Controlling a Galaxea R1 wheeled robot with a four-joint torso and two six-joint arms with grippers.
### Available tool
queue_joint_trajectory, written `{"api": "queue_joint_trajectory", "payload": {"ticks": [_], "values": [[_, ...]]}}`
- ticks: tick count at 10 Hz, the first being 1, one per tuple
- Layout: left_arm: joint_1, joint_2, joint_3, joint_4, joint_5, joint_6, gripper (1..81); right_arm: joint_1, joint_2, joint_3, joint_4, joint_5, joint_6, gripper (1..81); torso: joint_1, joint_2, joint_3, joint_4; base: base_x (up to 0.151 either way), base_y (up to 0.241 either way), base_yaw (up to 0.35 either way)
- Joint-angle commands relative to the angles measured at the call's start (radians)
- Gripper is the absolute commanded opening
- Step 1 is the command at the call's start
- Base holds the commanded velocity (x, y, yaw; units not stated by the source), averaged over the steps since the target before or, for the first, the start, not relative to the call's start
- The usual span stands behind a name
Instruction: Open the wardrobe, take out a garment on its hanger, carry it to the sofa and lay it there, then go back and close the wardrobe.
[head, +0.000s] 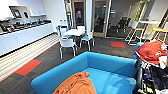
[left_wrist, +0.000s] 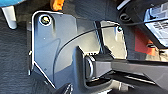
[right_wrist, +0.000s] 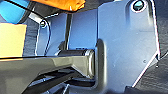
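The rust-orange soft cloth garment (head: 76, 85) lies crumpled on the seat of the bright blue upholstered sofa (head: 110, 65), toward the seat's left side and close under the head camera; its folds heap loosely, and no lettering or hanger can be made out on it from here; a strip of the same orange cloth (right_wrist: 62, 4) shows at the edge of the right wrist view, and a small scrap of it (left_wrist: 56, 4) in the left wrist view beside a white sofa leg (left_wrist: 9, 16); by how it lies, the laying-down step looks done.

As a judgement: the garment is light, limp and easily bunched; it will sag and slide off a single pinch, so the sound place to take it is the hanger's neck or bar, if that can be found, or else a gathered fold near the collar; it is not fragile, but it may drag along the seat or snag.

Neither hand's state can be told; the wrist views show dark plate and jointed bar, not fingers.

Beyond the sofa stand a white table (head: 74, 31) with white chairs (head: 67, 43), grey carpet with red-orange patches (head: 28, 67), and a long white bench (head: 22, 35) along the left wall; a second reddish heap of cloth (head: 151, 51) sits on a dark rack at the right.
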Motion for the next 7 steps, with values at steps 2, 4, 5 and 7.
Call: {"api": "queue_joint_trajectory", "payload": {"ticks": [2, 4, 5, 7], "values": [[-0.012, 0.033, -0.077, 0.017, 0.022, 0.008, 81.1, 0.018, 0.001, -0.004, 0.004, -0.047, -0.001, 81.1, 0.001, 0.0, 0.0, -0.012, 0.0, 0.0, 0.0], [-0.006, 0.074, -0.128, 0.017, 0.022, 0.008, 81.1, 0.018, 0.004, -0.004, -0.002, -0.047, -0.001, 81.1, 0.001, -0.001, 0.0, -0.017, 0.0, 0.0, 0.0], [-0.004, 0.092, -0.154, 0.019, 0.022, 0.008, 81.1, 0.017, 0.007, -0.006, -0.002, -0.049, -0.001, 81.1, 0.001, -0.001, 0.0, -0.017, 0.0, 0.0, 0.0], [0.001, 0.106, -0.171, 0.019, 0.022, 0.008, 81.1, 0.018, 0.01, -0.007, -0.002, -0.052, -0.001, 81.1, 0.001, -0.001, 0.0, -0.017, 0.0, 0.0, 0.0]]}}
